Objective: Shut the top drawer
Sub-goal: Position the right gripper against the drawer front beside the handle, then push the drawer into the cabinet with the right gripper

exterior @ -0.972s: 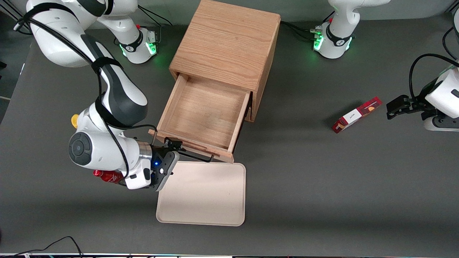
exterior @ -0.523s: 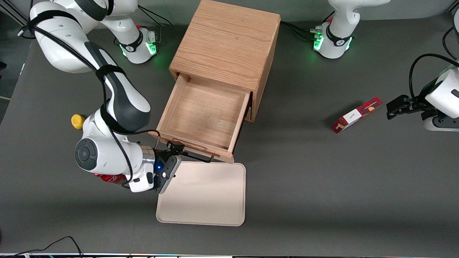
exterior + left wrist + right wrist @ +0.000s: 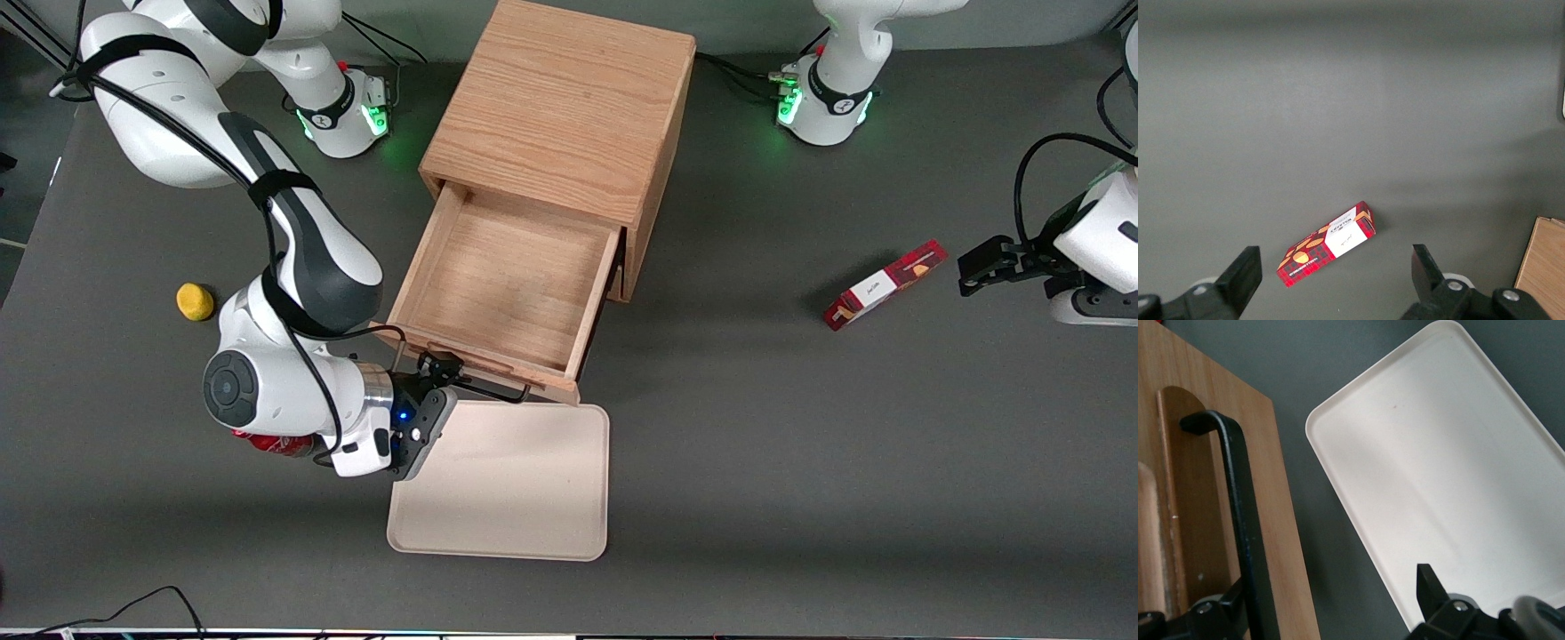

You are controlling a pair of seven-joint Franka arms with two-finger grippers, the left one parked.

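Observation:
The top drawer [image 3: 511, 276] is pulled far out of the light-oak cabinet [image 3: 560, 107] and is empty. Its front lip [image 3: 484, 358] carries a black wire handle [image 3: 493, 391]. My right gripper [image 3: 440, 366] is open at the drawer front, at the handle's end toward the working arm. In the right wrist view the gripper [image 3: 1331, 603] straddles the edge of the drawer front [image 3: 1198, 487]. One finger lies by the handle [image 3: 1238, 507], the other finger [image 3: 1428, 587] is over the tray. It grips nothing. The lower drawer is hidden under the top one.
A beige tray [image 3: 507, 480] lies on the table just in front of the drawer, also in the right wrist view [image 3: 1438, 487]. A yellow ball [image 3: 195, 301] and a red bottle [image 3: 267, 441] lie by the working arm. A red box [image 3: 885, 284] lies toward the parked arm's end [image 3: 1328, 250].
The right arm's wrist has come down a little at the drawer front, uncovering the yellow ball. The drawer has not moved.

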